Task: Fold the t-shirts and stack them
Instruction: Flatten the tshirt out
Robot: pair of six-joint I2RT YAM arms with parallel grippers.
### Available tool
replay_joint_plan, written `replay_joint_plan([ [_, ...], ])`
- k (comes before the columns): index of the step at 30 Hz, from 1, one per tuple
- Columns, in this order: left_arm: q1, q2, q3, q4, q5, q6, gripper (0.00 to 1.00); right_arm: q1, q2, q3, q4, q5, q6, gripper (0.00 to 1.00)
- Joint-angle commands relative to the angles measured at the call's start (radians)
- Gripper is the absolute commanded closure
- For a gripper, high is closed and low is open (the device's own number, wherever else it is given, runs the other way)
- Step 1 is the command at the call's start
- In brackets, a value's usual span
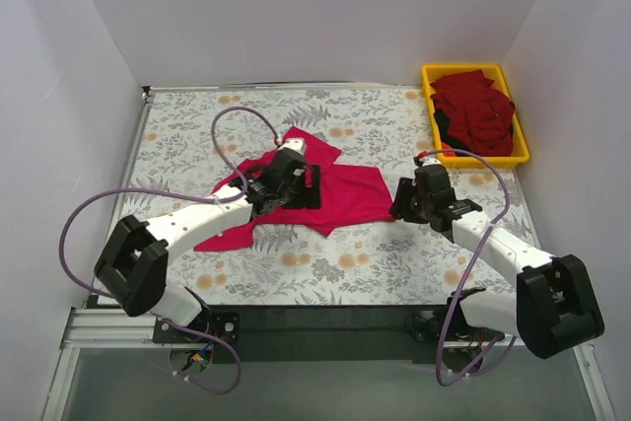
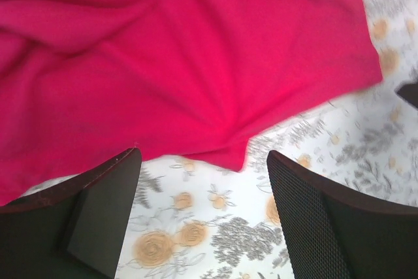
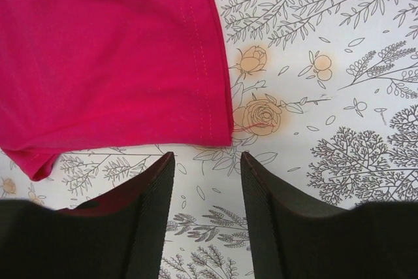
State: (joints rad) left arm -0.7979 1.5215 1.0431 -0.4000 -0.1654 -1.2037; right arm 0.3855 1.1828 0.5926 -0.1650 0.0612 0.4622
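— While the left gripper [image 2: 204, 184] hovers over the magenta t-shirt [image 1: 340, 194], what's the cloth like?
— Soft knit, creased and rumpled, spread mid-way across the floral-printed table [image 1: 375, 263]. The textured fingers [image 2: 307, 213] gape wide, gripping nothing.
— And rightwards?
— Its stitched hem [image 3: 209, 63] runs straight just ahead of the right gripper [image 3: 206, 161], which is parted narrowly and empty. Beyond, crimson t-shirts [image 1: 475, 110] heap in a yellow plastic bin [image 1: 463, 69] at the far right corner.
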Motion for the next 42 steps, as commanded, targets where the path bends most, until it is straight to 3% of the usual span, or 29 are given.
replay_joint_plan([
  [1, 0.148, -0.119, -0.098, -0.089, -0.046, -0.106, 0.27, -0.005, 0.041, 0.007, 0.025, 0.034, 0.024, 0.57],
  [12, 0.575, -0.385, -0.371, -0.125, -0.092, -0.135, 0.30, -0.005, 0.185, 0.049, 0.074, -0.035, 0.000, 0.60],
  [18, 0.713, -0.429, -0.437, -0.089, -0.079, -0.140, 0.31, -0.004, 0.193, 0.064, 0.082, -0.047, -0.008, 0.60],
  [24, 0.746, -0.363, -0.440, -0.085, -0.063, -0.145, 0.31, -0.005, 0.225, 0.076, 0.082, -0.043, -0.011, 0.61],
  [27, 0.749, -0.330, -0.437, -0.085, -0.065, -0.146, 0.31, -0.004, 0.245, 0.075, 0.081, -0.040, -0.013, 0.67],
  [29, 0.750, -0.322, -0.439, -0.080, -0.069, -0.146, 0.31, -0.004, 0.251, 0.069, 0.081, -0.037, -0.019, 0.73],
  [33, 0.750, -0.308, -0.430, -0.079, -0.086, -0.145, 0.31, -0.004, 0.247, 0.067, 0.076, -0.029, -0.031, 0.99],
  [42, 0.750, -0.227, -0.404, -0.074, -0.095, -0.135, 0.31, -0.043, 0.290, 0.160, 0.067, 0.011, -0.054, 0.99],
])
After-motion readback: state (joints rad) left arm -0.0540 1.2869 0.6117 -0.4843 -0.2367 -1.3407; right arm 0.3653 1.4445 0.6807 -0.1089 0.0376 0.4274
